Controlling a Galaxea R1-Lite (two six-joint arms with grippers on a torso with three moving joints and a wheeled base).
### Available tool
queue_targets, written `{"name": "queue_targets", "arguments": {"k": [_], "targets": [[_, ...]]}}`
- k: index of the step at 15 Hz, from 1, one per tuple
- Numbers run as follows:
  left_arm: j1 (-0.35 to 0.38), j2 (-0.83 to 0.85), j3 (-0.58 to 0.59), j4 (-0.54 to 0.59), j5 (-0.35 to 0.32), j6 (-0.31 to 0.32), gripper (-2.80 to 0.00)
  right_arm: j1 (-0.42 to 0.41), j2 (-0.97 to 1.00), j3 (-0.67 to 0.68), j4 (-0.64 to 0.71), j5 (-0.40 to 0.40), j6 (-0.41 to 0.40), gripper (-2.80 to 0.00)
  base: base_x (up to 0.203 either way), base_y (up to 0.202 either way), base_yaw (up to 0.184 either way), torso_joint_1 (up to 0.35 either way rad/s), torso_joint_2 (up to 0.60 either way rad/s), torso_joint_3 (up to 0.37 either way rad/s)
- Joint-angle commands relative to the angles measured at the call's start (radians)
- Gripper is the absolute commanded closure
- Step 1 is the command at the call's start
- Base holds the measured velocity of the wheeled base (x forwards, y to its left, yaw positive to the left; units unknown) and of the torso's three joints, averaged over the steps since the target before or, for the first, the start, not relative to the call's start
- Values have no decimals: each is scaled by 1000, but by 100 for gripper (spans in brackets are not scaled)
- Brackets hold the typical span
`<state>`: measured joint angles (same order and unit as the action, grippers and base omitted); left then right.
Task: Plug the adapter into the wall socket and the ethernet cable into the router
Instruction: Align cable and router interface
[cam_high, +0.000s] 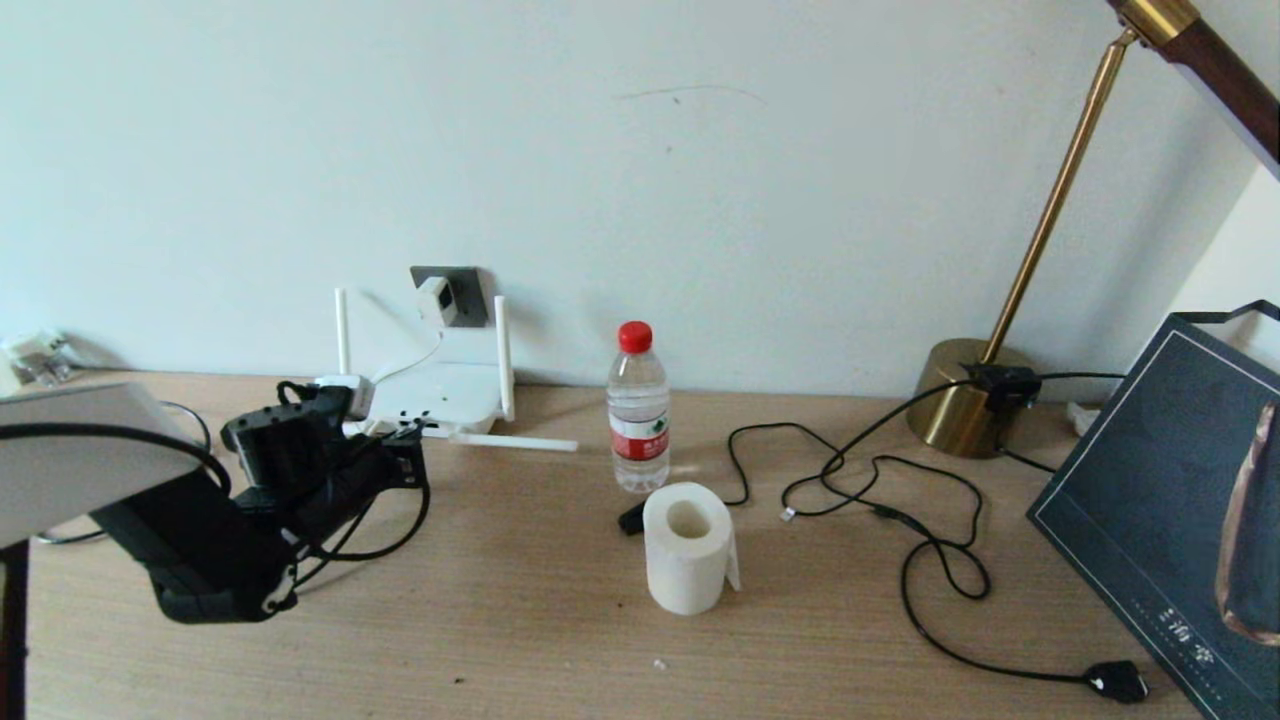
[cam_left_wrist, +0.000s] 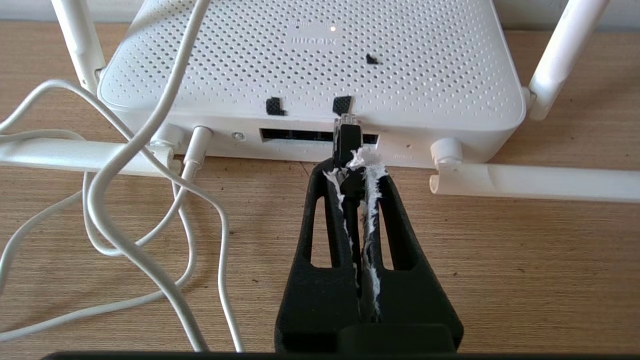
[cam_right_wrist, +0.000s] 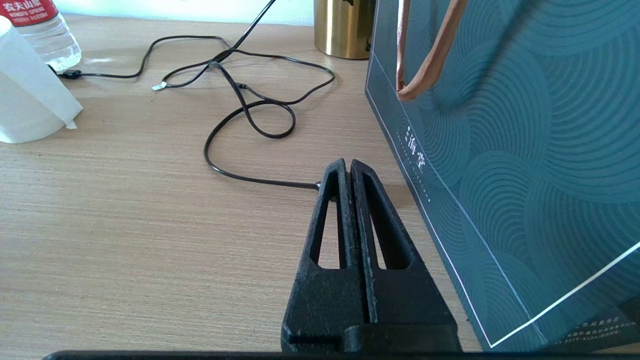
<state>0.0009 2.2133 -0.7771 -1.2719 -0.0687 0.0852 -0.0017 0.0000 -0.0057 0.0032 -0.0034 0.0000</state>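
**Left gripper holds the ethernet plug at the router's ports**

Your left gripper is clamped on the ethernet cable, just behind its plug. Only the left wrist view shows this: the clear tip sits right at the dark port strip on the router, raised slightly above the slot, and you cannot tell whether it has entered at all. From the head view the left gripper and its wiring cover that edge of the router, so the plug is hidden there.

The head view alone gives you the adapter, seated on the wall socket above the router, its white cord dropping down. In the wrist view you get only loops of that cord on the table.

Your right gripper is out of the head view; its own camera shows it closed on nothing, low over the table beside a teal bag, with the lamp cord running up to its tips.
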Motion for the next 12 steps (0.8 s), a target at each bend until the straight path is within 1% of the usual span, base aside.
{"name": "queue_targets", "arguments": {"k": [1,12], "targets": [[1,3,-2,-7,0,1,0,-1,0,0,0,0,0,0,0,0,0,0,0,0],[1,11,1,-7,0,1,0,0,0,0,0,0,0,0,0,0,0,0,0,0]]}}
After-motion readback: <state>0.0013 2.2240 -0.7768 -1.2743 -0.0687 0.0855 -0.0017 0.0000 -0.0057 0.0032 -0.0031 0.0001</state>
